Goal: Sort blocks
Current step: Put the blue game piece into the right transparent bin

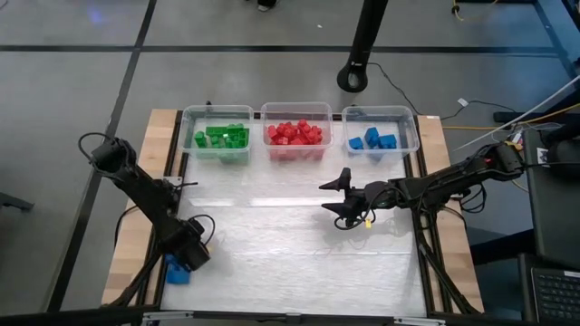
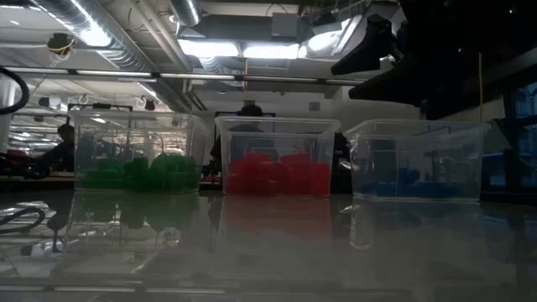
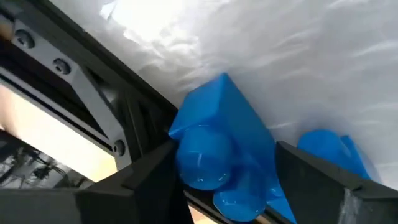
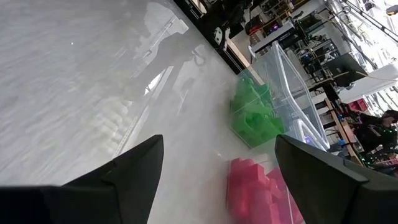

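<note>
Three clear bins stand in a row at the table's far edge. The left bin holds green blocks, the middle bin red ones, and the right bin a few blue ones. My left gripper is low at the near-left corner, part open around a blue block. In the left wrist view a second blue shape shows beside one finger; block or reflection, I cannot tell. My right gripper hangs open above the table's middle, holding nothing and facing the green and red bins. My left gripper has the blue block between its two open fingers, which sit on opposite sides of the block. The block's round studs face back toward the wrist. The fingers come from above, slanting down toward the near-left corner. Whether the block rests on the table cannot be told.
A dark frame rail runs along the table's left edge, close beside the blue block. The white table surface stretches between the two arms and the bins. Beyond the table stands a black post base with cables on the floor.
</note>
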{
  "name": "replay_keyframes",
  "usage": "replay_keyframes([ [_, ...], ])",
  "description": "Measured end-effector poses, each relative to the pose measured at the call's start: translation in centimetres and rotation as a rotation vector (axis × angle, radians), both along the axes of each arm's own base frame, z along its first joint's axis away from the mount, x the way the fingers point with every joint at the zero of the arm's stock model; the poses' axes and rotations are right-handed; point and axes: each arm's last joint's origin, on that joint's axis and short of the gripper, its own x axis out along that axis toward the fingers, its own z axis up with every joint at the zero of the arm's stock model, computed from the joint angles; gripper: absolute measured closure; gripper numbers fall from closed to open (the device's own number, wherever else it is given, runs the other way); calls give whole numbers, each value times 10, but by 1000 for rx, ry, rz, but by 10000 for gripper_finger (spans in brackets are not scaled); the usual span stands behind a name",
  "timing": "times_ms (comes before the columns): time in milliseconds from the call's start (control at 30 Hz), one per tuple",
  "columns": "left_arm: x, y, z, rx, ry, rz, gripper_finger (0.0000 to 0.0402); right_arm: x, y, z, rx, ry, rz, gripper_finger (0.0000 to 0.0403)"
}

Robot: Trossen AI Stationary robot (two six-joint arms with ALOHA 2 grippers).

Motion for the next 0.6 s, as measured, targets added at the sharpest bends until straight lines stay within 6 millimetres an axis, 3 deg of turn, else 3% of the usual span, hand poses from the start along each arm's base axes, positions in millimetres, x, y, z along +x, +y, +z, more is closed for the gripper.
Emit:
replay_keyframes([
  [433,6,1,-11,-24,-103,0,151,0,0,1,-1,-14,1,95],
  [600,6,1,-25,-83,-153,28,183,0,0,1,-2,-14,2,95],
])
